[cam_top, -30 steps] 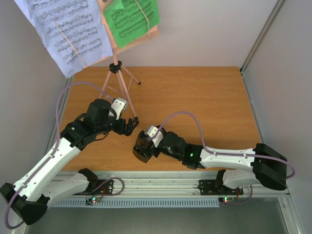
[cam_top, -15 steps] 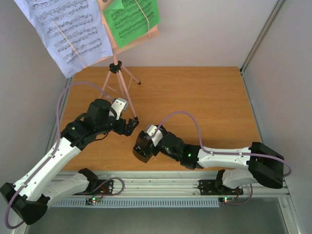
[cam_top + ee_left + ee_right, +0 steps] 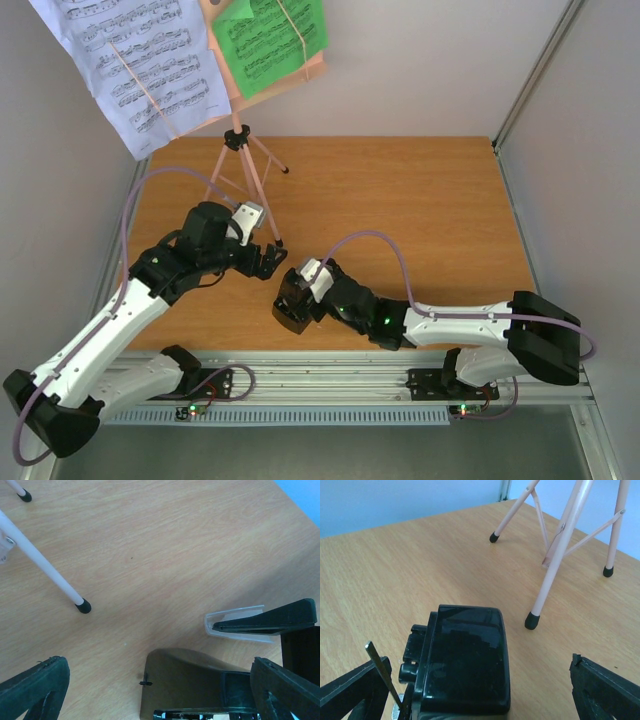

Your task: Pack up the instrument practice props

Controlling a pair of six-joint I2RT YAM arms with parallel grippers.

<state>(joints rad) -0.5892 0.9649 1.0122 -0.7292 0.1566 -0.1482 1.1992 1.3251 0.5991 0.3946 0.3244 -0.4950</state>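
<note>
The pink tripod music stand (image 3: pixel 238 165) stands at the back left and carries a white sheet (image 3: pixel 130 60) and a green sheet (image 3: pixel 268 35) of printed music. The small black metronome (image 3: pixel 291 308) lies on the table near the front. My right gripper (image 3: pixel 300 290) is open, and the metronome (image 3: pixel 465 665) lies between its spread fingers without touching them. My left gripper (image 3: pixel 265 258) is open just behind the metronome (image 3: pixel 190 680), beside a tripod foot (image 3: pixel 83 606). A clear plastic piece (image 3: pixel 225 625) shows beside the metronome, around a black finger.
The wooden table (image 3: pixel 420 210) has white walls at the back and on both sides. Tripod legs (image 3: pixel 560 555) stand close behind the metronome, one foot (image 3: pixel 532 621) just beyond it. A purple cable (image 3: pixel 380 245) loops over the right arm.
My right arm has barely moved. The left arm has shifted very slightly. Both grippers stay open.
</note>
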